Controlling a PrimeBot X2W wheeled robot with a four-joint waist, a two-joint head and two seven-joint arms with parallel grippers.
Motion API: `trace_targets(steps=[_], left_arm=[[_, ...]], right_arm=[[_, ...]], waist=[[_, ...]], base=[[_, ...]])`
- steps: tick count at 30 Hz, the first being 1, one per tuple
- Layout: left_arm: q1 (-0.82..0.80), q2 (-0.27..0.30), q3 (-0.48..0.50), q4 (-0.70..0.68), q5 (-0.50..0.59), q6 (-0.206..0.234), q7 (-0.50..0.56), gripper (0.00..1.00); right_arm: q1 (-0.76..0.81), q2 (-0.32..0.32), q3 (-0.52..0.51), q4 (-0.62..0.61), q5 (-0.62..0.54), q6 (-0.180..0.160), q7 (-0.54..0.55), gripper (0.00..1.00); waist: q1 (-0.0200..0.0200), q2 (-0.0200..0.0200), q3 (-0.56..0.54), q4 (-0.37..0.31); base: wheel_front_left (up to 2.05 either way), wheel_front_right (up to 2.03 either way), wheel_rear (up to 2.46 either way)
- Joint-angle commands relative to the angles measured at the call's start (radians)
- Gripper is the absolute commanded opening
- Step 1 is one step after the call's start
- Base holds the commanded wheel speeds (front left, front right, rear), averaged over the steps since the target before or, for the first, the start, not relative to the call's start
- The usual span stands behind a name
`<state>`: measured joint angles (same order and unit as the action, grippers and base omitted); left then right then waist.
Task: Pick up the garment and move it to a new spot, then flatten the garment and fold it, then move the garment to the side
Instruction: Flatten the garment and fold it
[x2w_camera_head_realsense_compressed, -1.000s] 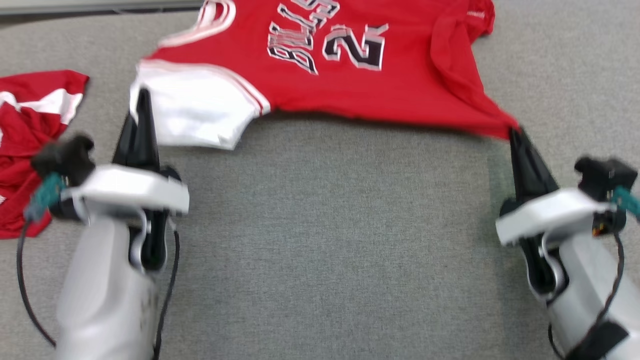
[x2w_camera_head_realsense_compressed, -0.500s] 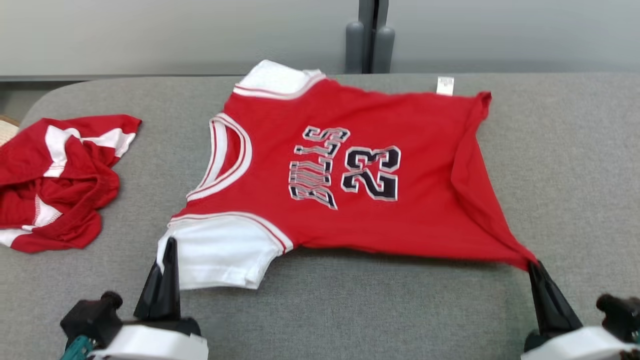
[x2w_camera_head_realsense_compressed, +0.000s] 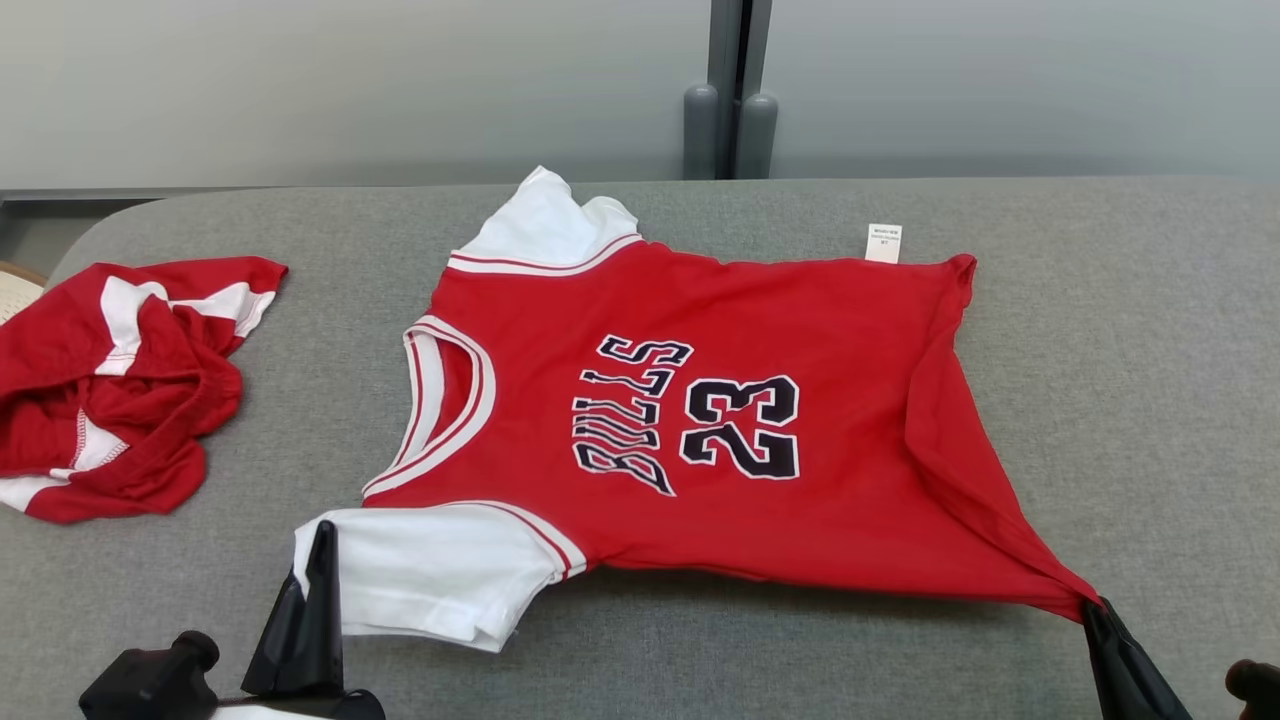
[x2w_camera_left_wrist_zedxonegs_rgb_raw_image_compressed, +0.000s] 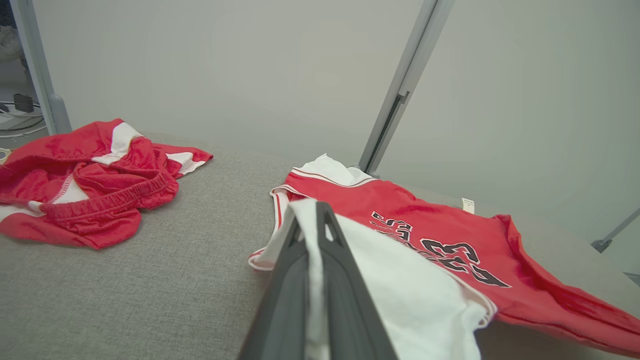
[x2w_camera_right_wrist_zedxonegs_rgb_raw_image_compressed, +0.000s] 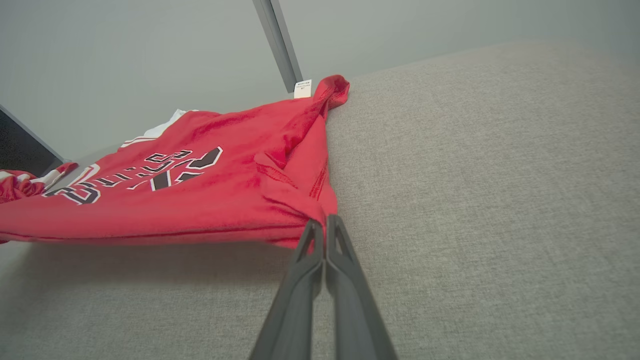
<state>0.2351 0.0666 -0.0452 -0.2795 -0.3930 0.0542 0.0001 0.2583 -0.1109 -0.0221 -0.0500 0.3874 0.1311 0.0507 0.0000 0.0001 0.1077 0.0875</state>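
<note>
The garment (x2w_camera_head_realsense_compressed: 760, 380) is a red jersey with white sleeves and "BULLS 23" print, spread on the grey table (x2w_camera_head_realsense_compressed: 1130, 330). My left gripper (x2w_camera_head_realsense_compressed: 322, 535) is shut on the near white sleeve (x2w_camera_left_wrist_zedxonegs_rgb_raw_image_compressed: 410, 295), cloth pinched between its fingers (x2w_camera_left_wrist_zedxonegs_rgb_raw_image_compressed: 312, 220). At the lower right my right gripper (x2w_camera_head_realsense_compressed: 1095, 607) is shut on the jersey's red hem corner (x2w_camera_right_wrist_zedxonegs_rgb_raw_image_compressed: 300, 210), which is pulled taut toward me and lifted off the table along the near edge.
A crumpled red and white pair of shorts (x2w_camera_head_realsense_compressed: 110, 385) lies at the table's left end, also in the left wrist view (x2w_camera_left_wrist_zedxonegs_rgb_raw_image_compressed: 85, 182). A grey wall with a post (x2w_camera_head_realsense_compressed: 730, 100) stands behind the table. A white label (x2w_camera_head_realsense_compressed: 884, 243) sticks out at the jersey's far edge.
The head camera has tilted up, so the picture has shifted down. Both grippers keep their hold on sleeve and hem corner; the jersey looks a little more spread and taut.
</note>
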Motion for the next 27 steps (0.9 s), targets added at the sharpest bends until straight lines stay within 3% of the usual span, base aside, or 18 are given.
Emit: trace_targets(steps=[1,12,18,25,26,27], left_arm=[[-0.016,0.006,0.001,-0.003,0.001,0.003,0.008,0.00],[-0.236,0.043,0.038,0.180,-0.097,-0.031,0.115,0.00],[-0.365,0.056,0.033,0.303,-0.148,-0.064,0.164,0.00],[-0.520,0.058,0.022,0.457,-0.171,-0.106,0.143,0.00],[-0.532,0.057,0.020,0.478,-0.171,-0.107,0.138,0.31],[-0.542,0.056,0.021,0.492,-0.171,-0.108,0.126,0.84]], right_arm=[[-0.001,0.005,-0.004,-0.013,-0.003,-0.001,0.014,0.00],[-0.202,-0.003,0.036,0.081,-0.008,-0.001,0.081,0.00],[-0.319,-0.019,0.053,0.172,-0.001,-0.001,0.069,0.00],[-0.432,-0.044,0.091,0.259,0.009,-0.001,0.016,0.00],[-0.444,-0.046,0.104,0.268,0.013,-0.001,0.007,0.00],[-0.456,-0.041,0.114,0.274,0.028,-0.001,-0.004,0.00]], waist=[[0.0000,-0.0001,0.009,-0.007],[0.0000,-0.0001,0.123,-0.058],[0.0000,-0.0001,0.176,-0.060],[0.0000,-0.0001,0.233,-0.061],[0.0000,-0.0001,0.239,-0.063],[0.0000,-0.0001,0.246,-0.065]], base=[[0.00,0.00,0.00],[0.00,0.00,0.00],[0.00,0.00,0.00],[0.00,0.00,0.00],[0.00,0.00,0.00],[0.00,0.00,0.00]])
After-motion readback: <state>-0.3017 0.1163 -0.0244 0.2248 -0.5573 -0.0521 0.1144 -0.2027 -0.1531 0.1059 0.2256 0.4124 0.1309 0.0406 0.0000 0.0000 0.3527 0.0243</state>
